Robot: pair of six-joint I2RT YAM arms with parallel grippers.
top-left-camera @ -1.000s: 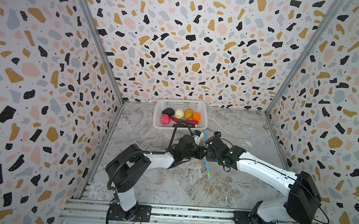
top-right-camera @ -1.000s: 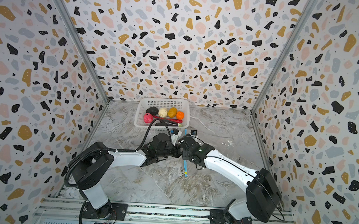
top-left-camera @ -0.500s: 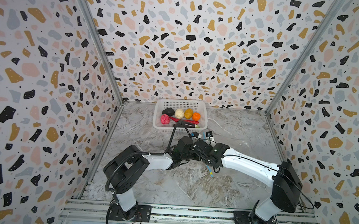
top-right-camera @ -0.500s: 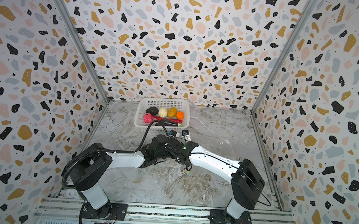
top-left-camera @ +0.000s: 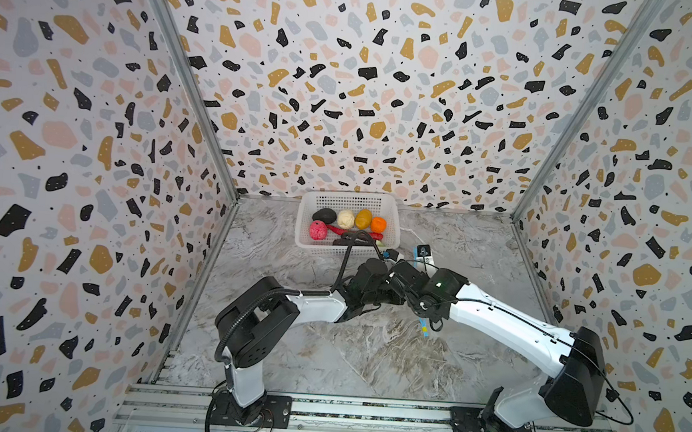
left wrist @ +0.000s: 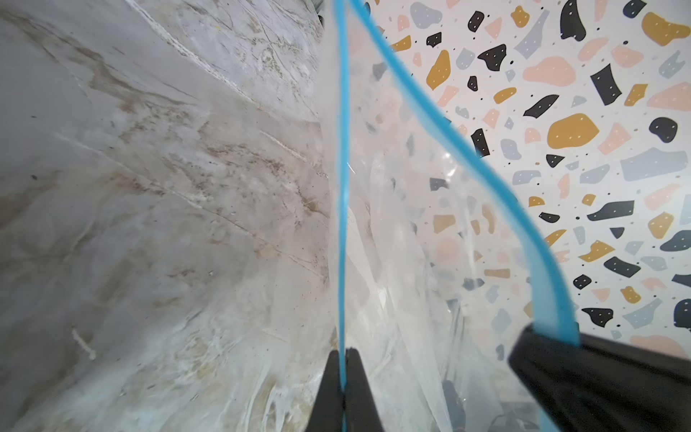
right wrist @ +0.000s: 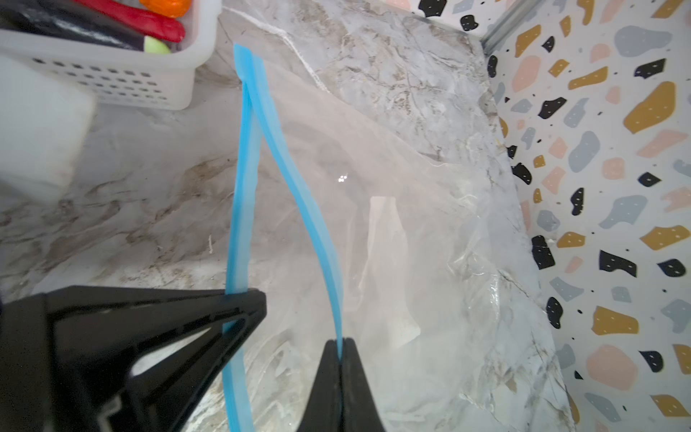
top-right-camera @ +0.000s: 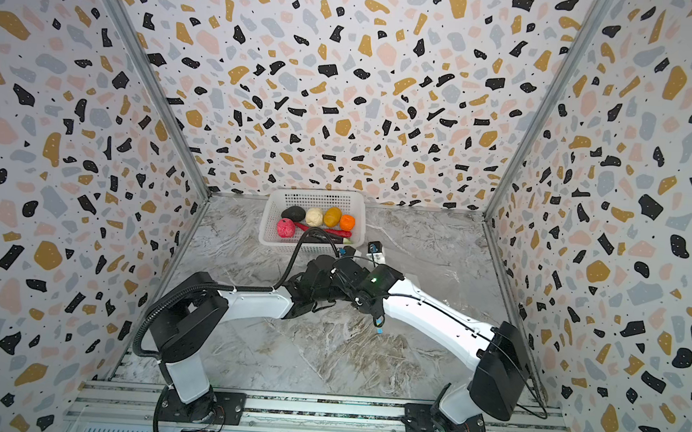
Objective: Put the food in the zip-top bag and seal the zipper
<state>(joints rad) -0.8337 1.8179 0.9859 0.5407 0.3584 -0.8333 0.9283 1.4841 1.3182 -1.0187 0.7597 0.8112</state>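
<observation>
Near the middle of the grey marble table (top-left-camera: 368, 352), just beside the white holed plastic basket (top-left-camera: 305, 239), the big clear crinkly zip-top bag (right wrist: 411, 243) is laid down, with its mouth lifted a little. Its thin light blue zipper strip (right wrist: 318, 239) is split into two lips, and a gap is seen between them.

Things could go wrong from here. If the lips are pulled too hard or too fast, the slippery strip may be tugged out of a grip. The light bag may also be dragged along the table, and then the mouth would flop shut.

The left pincer (left wrist: 343, 359) is closed tight on one lip. The right pincer (right wrist: 340, 348) is closed tight on the other lip.

The small toy foods (top-left-camera: 363, 219) are seen in the basket, and none is seen in the bag.
</observation>
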